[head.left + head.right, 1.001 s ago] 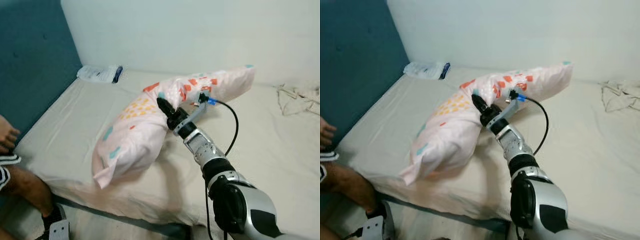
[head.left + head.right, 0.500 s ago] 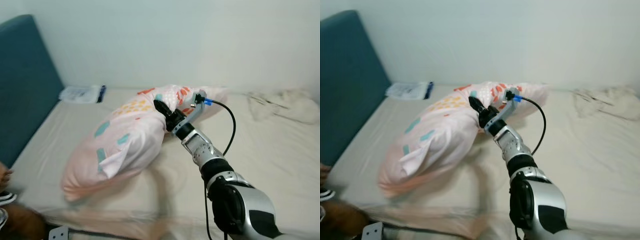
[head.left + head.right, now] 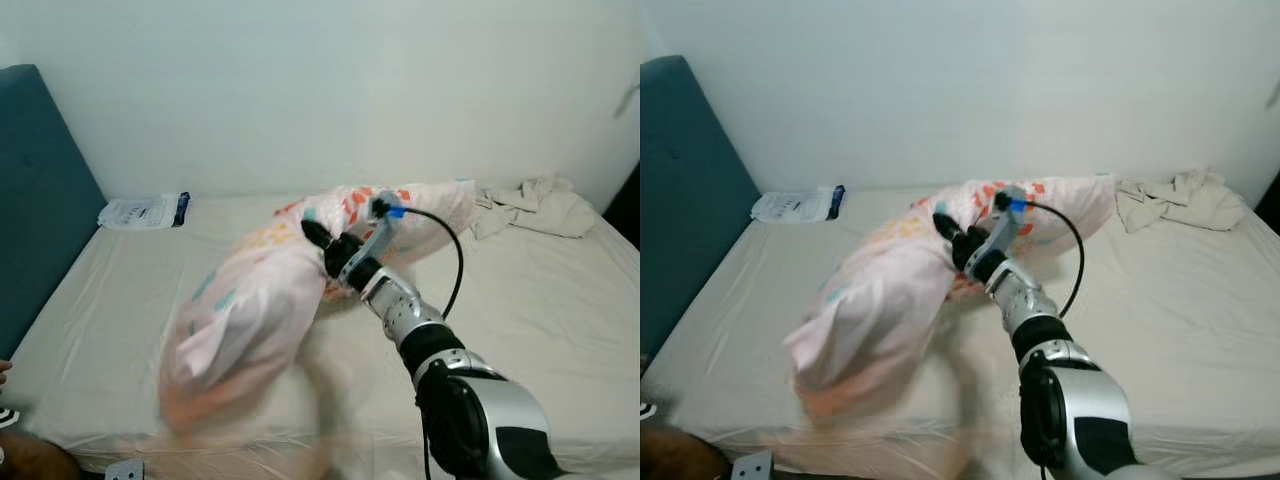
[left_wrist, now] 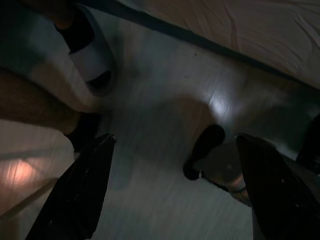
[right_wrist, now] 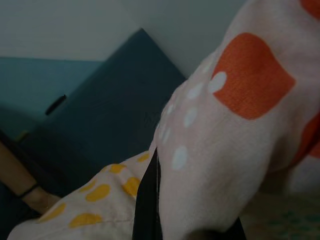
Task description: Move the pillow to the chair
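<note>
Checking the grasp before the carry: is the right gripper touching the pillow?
Touching. In the right wrist view the pillow fabric is bunched against a black finger; the left eye view shows the right gripper buried in it.

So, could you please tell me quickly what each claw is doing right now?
Right claw: closed on the pillow, lifting it over the bed.
Left claw: open, holding nothing, hanging above the floor.

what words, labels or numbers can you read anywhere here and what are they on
None can be read.
The white packet by the headboard seems to carry print, but it is too small and blurred to read.
The pillow in the right gripper bears only coloured shapes, no lettering.
</note>
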